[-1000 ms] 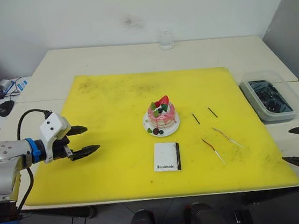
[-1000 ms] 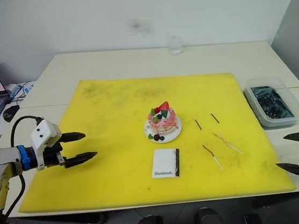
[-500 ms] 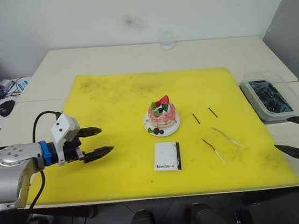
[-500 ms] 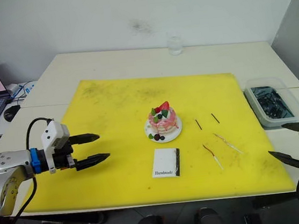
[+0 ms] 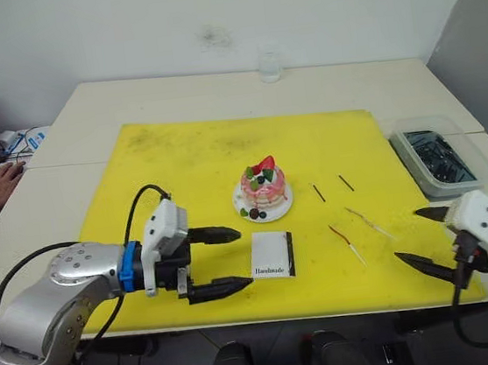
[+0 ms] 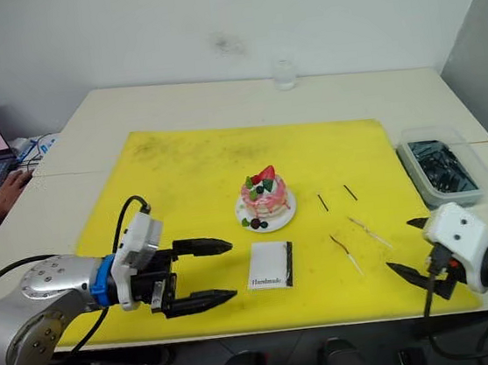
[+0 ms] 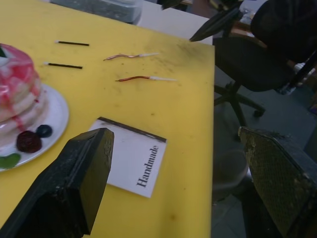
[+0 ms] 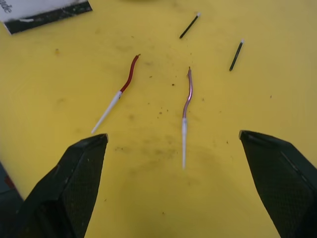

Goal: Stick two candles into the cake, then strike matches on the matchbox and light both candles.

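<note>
Right end effector (image 6: 403, 247) is nearest the candles (image 8: 186, 116); nothing picked up yet.
Both candles lie flat on the yellow mat (image 5: 180, 159) just ahead of its wide-open, empty fingers, long axes roughly along its approach, pale ends toward it. Left end effector (image 6: 210, 274), also wide open and empty, sits beside the matchbox (image 6: 270, 265), cake (image 6: 265, 194) beyond.
</note>
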Robot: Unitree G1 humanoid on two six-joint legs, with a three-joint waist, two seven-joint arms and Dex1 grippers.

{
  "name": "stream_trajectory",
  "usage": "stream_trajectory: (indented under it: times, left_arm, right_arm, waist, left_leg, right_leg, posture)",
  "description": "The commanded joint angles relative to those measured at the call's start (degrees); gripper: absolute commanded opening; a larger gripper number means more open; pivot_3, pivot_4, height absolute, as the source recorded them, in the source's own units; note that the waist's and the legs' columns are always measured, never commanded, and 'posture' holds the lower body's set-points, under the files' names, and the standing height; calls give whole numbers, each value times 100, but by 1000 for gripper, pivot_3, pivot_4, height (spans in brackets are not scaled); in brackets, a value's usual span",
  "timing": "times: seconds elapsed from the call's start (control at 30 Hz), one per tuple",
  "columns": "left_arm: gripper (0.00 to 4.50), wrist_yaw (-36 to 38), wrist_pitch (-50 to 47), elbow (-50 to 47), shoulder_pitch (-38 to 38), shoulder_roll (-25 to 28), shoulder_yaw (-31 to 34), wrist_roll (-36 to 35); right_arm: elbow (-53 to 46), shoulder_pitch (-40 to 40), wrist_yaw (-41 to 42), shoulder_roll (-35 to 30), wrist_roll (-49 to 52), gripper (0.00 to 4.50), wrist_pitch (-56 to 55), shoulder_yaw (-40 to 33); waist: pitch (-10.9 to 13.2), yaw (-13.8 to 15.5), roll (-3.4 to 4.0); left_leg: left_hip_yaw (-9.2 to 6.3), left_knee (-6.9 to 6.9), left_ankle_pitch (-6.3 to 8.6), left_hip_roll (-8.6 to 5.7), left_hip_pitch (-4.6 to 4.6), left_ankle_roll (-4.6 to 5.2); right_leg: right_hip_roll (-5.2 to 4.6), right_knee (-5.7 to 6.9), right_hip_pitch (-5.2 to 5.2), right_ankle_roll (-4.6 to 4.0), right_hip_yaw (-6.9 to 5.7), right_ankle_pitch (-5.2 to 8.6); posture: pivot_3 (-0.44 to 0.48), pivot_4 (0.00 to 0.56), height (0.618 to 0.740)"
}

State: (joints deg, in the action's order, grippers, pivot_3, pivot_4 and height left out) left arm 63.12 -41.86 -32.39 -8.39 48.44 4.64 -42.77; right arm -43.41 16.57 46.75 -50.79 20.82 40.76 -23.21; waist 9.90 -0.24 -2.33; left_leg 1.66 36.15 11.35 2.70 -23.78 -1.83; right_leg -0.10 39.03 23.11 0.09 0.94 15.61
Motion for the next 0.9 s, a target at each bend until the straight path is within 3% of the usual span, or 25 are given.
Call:
stream_trajectory:
  times: [0.03, 0.23, 0.53, 0.63, 0.9]
  left_arm:
    - [4500, -136, 203, -229, -89, -210, -318, 64]
    - [4500, -334, 292, -259, -84, -452, -533, 95]
    - [4500, -431, 511, -331, 179, -499, -614, 185]
    - [4500, -457, 531, -368, 224, -492, -623, 187]
    - [4500, -499, 579, -361, 226, -472, -642, 208]
  right_arm:
    - [293, -432, -581, 83, -409, 4440, 141, 713]
    - [886, -900, -851, 133, -752, 4440, 76, 1353]
    - [1032, -848, -911, 226, -737, 4440, 211, 1426]
    - [982, -926, -966, 335, -675, 3861, 298, 1477]
    - [713, -1002, -1004, 418, -443, 905, 820, 1524]
  waist:
    - [0, 0, 0]
    - [0, 3, 0]
    - [-1, 6, 1]
    - [-1, 6, 1]
    - [-1, 6, 1]
  left_leg:
    - [0, 0, 0, -1, 0, 0]
    - [1, 1, -1, -5, -7, 3]
    - [-1, -4, -1, 0, -6, 3]
    - [0, -3, -1, 1, -5, 3]
    - [-3, -2, -1, 1, -4, 3]
  right_leg:
    - [0, 0, 0, 0, 2, 0]
    - [10, -2, 2, 7, 1, -4]
    - [17, -2, 4, 3, -3, -2]
    - [17, -1, 3, 4, -2, -2]
    - [16, -1, 3, 5, 1, -3]
  posture:
    - [0, 150, 740]
    - [0, 150, 740]
    - [0, 150, 740]
    - [0, 150, 740]
    - [0, 150, 740]
